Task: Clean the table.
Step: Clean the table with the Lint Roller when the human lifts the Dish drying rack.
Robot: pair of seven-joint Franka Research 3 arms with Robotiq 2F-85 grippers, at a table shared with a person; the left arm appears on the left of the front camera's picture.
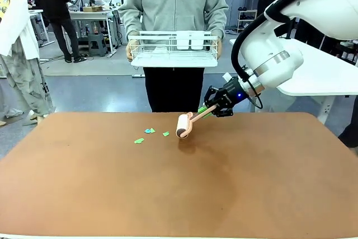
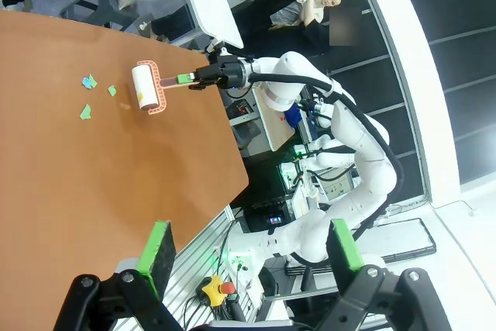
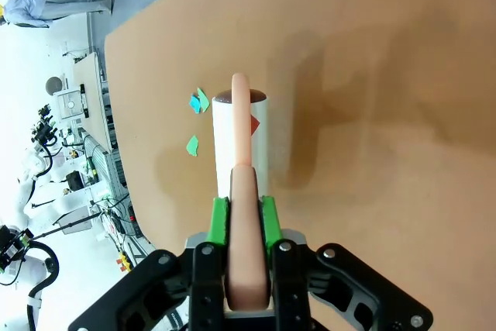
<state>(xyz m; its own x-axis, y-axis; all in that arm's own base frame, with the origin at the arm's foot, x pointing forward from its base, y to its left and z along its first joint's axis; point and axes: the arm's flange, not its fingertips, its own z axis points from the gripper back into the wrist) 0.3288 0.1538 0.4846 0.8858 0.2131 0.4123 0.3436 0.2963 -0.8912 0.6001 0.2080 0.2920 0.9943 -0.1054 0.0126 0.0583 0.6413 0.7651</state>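
Observation:
The reddish-brown table (image 1: 168, 183) carries a few small green and blue paper scraps (image 1: 149, 131) left of its far middle. My right gripper (image 1: 215, 106) is shut on the pinkish handle of a lint roller (image 1: 183, 125), whose white roll sits low at the table just right of the scraps. In the right wrist view the gripper (image 3: 242, 218) clamps the handle, the lint roller (image 3: 242, 141) bears a small red scrap, and the paper scraps (image 3: 199, 101) lie to its left. The left gripper (image 2: 252, 249) hangs open beyond the table's edge, nothing between its pads; the lint roller (image 2: 144, 88) lies far off.
A person stands at the far side holding a white wire rack (image 1: 174, 48) with both hands above the table's far edge. A white-topped table (image 1: 327, 76) stands at the back right. Other people and benches are farther back left.

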